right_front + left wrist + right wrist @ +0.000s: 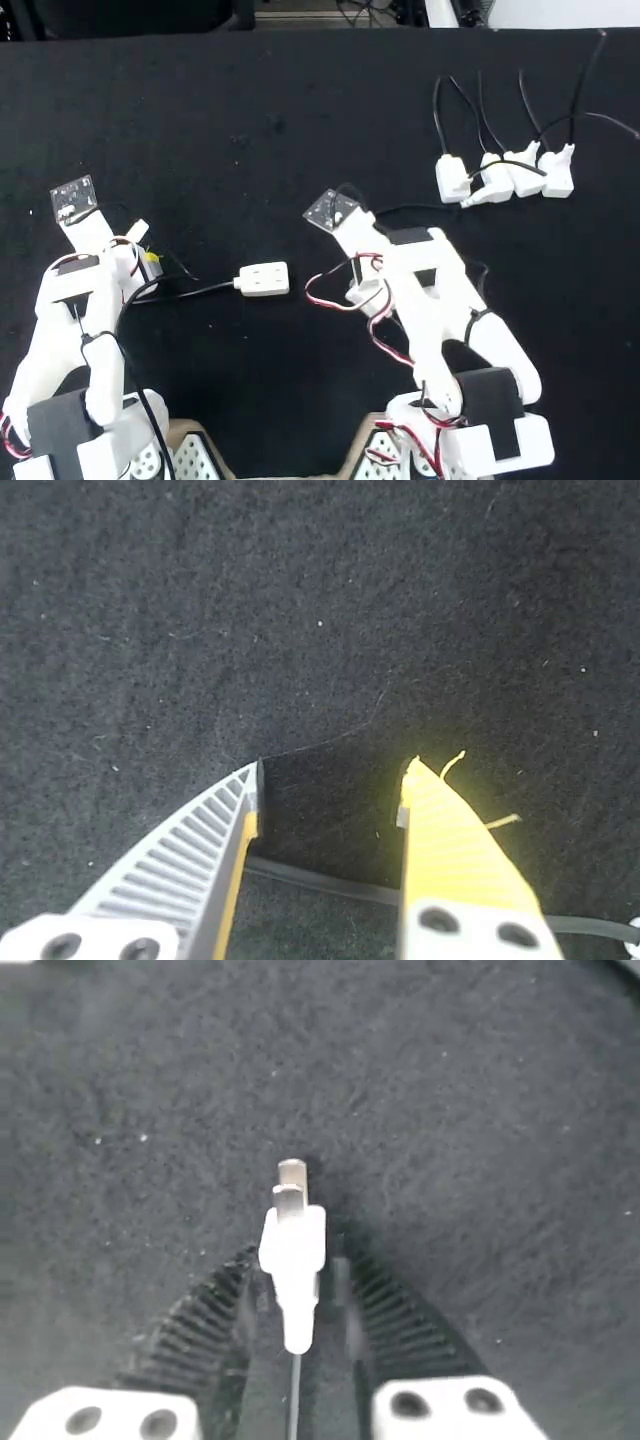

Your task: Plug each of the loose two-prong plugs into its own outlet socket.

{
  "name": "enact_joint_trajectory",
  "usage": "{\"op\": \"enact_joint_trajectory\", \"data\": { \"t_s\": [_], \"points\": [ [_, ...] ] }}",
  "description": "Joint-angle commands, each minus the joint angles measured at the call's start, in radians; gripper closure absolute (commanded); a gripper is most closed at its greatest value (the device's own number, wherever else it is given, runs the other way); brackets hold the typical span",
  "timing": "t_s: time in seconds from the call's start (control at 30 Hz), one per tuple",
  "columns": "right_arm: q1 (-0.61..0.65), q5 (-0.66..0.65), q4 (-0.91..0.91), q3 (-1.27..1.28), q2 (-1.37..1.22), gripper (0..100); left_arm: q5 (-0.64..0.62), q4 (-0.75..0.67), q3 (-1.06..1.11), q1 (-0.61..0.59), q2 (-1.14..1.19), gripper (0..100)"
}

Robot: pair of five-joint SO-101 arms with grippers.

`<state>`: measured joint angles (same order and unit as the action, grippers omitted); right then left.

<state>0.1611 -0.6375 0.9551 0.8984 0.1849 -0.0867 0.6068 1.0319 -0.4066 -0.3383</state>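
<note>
A white outlet socket lies on the black cloth between the two arms, its black cord running off to the left. My right gripper is slightly open around a white two-prong plug, whose prongs point away from the wrist over bare cloth. In the high view this arm's wrist sits just right of the socket. My left gripper stands open close above the cloth, and the socket's black cord crosses under the gap between its fingers. In the high view the left gripper is left of the socket.
Several white plugs with black cords lie in a row at the far right of the table. Red and white wires loop off the right arm near the socket. The black cloth beyond the arms is open.
</note>
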Motion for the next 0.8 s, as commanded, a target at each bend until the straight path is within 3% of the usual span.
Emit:
{"op": "enact_joint_trajectory", "data": {
  "t_s": [0.0, 0.37, 0.47, 0.77],
  "points": [
    [-0.017, 0.002, 0.029, -0.054, 0.007, 89.0, -0.014, -0.012, -0.044, -0.010, -0.032, 78],
    [-0.017, 0.008, -0.044, -0.050, 0.007, 91.8, -0.014, -0.012, -0.044, -0.010, -0.032, 78],
    [-0.012, 0.064, -0.068, -0.053, 0.007, 98.8, -0.014, -0.012, -0.044, -0.010, -0.032, 78],
    [-0.011, 0.112, 0.052, -0.084, 0.056, 98.8, -0.014, -0.011, -0.044, -0.010, -0.032, 78]
  ]
}}
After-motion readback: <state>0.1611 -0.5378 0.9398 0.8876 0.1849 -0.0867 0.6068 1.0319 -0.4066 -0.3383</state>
